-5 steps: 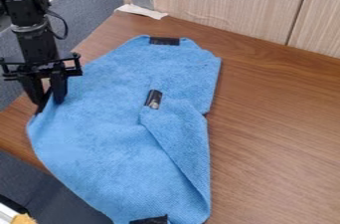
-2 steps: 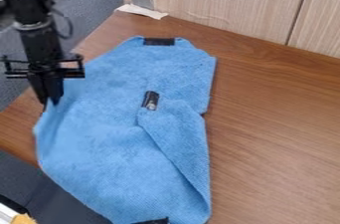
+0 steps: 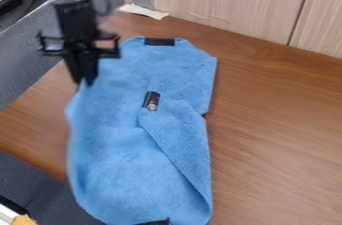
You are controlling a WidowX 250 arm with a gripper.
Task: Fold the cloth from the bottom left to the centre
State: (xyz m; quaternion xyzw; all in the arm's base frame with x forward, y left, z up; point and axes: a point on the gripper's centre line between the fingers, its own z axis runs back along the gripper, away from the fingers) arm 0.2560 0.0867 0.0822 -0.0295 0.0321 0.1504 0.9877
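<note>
The cloth (image 3: 127, 144) is blue and lies on the left part of the brown wooden tabletop (image 3: 280, 134), its long way running from far to near. The end effector (image 3: 85, 83) is at the cloth's left edge, towards the far end, fingertips pointing down and clamped on the fabric. The arm (image 3: 70, 16) comes in from the far left and stands above this grip. From the fingertips the left edge of the cloth is drawn up and runs down towards the near end in a curved, raised side. On the right half, a flap (image 3: 177, 134) is folded inwards, its tip at about the middle of the cloth and its slanting edge running towards the near right. A dark tab (image 3: 151, 100) sits at the flap's tip. A second, black tab (image 3: 159, 41) is noted at the cloth's far end, and a third (image 3: 155, 222) at its near end. The right edge shows a notch at the far end of the flap. Beyond the tabletop stands a pale wood panel (image 3: 220, 4), with a grey patch (image 3: 142, 1) low on its left part and a white strip (image 3: 143, 12) just below. At the near left corner is a small yellow item (image 3: 25, 220)
</note>
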